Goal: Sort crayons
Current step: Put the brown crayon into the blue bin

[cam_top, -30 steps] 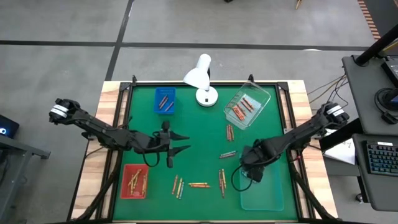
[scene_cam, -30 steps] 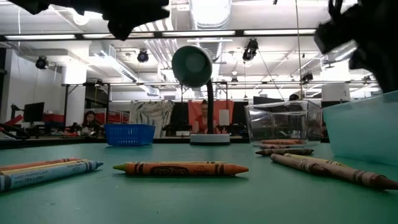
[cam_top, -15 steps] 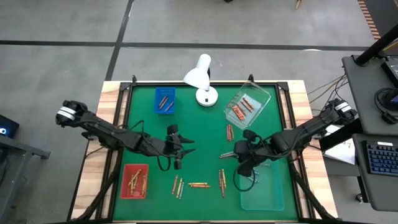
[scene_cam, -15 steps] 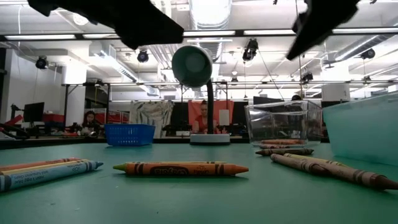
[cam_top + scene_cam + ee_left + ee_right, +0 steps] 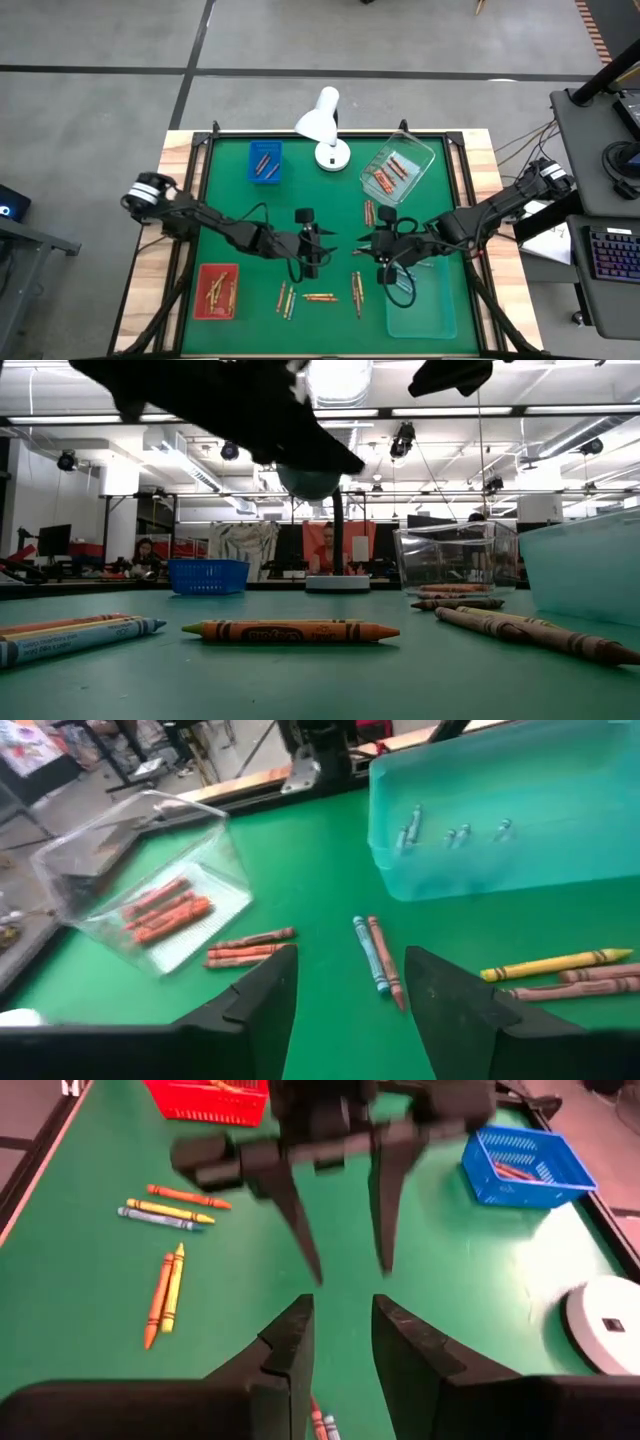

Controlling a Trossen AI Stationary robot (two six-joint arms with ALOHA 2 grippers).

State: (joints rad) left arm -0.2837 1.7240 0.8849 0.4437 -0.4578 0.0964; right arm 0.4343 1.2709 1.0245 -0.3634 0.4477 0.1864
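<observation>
We note both grippers meeting over mid-table. Left gripper (image 5: 318, 243): fingers spread apart, holding nothing. Right gripper (image 5: 366, 243): fingers apart with a narrower gap, nothing between them. Crayons (image 5: 320, 297) lie loose on the green table (image 5: 232, 190) in front of them; more sit in the red tray (image 5: 216, 291), blue tray (image 5: 265, 162), clear tray (image 5: 398, 170) and teal bin (image 5: 500, 800). Nearest orange crayon (image 5: 290, 631) bears a dark wrapper print we cannot read. White lamp (image 5: 322, 125) at the far edge.
</observation>
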